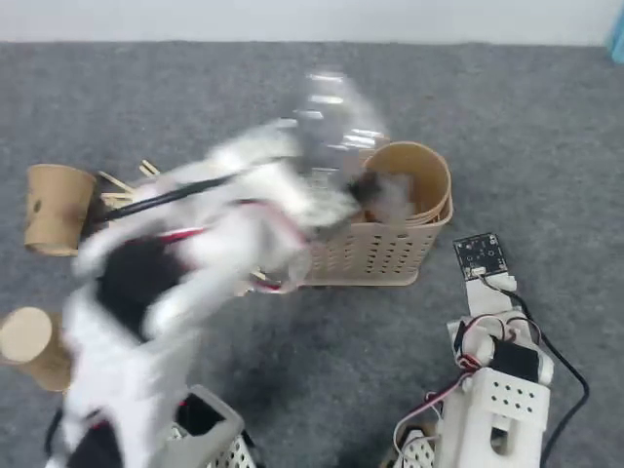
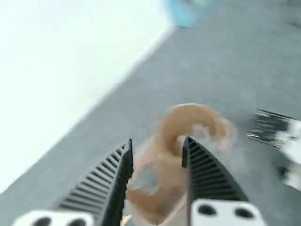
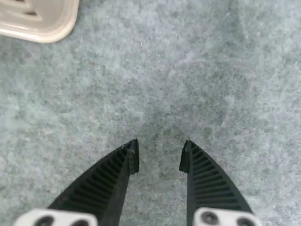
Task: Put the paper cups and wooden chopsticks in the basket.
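Basket (image 1: 380, 258) holds paper cups (image 1: 419, 175); another cup (image 1: 57, 207) lies outside.

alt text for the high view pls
The left arm stretches over grey carpet to a beige basket with a paper cup inside. A second cup lies at far left beside wooden chopsticks, a third cup nearer the camera; the right arm sits folded at lower right.

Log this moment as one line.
left gripper at brown paper cup in beige plastic basket | right gripper open over grey carpet
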You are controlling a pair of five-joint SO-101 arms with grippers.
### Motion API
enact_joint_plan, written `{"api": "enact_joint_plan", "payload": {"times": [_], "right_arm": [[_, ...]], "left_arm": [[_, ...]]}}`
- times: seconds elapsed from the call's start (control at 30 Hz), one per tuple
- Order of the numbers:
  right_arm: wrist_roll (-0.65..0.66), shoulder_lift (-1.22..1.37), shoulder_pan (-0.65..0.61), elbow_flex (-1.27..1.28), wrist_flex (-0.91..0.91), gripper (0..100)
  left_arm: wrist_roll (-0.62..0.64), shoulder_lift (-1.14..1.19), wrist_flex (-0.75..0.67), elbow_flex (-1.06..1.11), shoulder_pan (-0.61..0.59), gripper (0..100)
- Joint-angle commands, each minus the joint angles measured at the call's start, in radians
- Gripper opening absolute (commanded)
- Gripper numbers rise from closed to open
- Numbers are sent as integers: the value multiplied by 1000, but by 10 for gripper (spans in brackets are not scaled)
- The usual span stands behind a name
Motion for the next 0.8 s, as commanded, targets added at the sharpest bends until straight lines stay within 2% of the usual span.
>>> {"api": "enact_joint_plan", "payload": {"times": [0.0, 0.23, 0.33, 0.4, 0.57, 0.77], "right_arm": [[8, -22, 4, -8, -21, 162], [8, -22, 5, -8, -18, 162], [8, -22, 7, -8, -16, 162], [8, -22, 8, -8, -16, 162], [8, -22, 7, -6, -15, 162], [8, -22, 5, -6, -15, 162]], "left_arm": [[15, -135, 34, -4, -216, 160], [12, -207, 222, -2, -672, 160], [9, -215, 216, 94, -921, 160], [-40, -206, 209, 186, -1051, 160], [-199, -215, 81, 495, -1208, 159], [-209, -213, -130, 766, -1338, 159]]}}
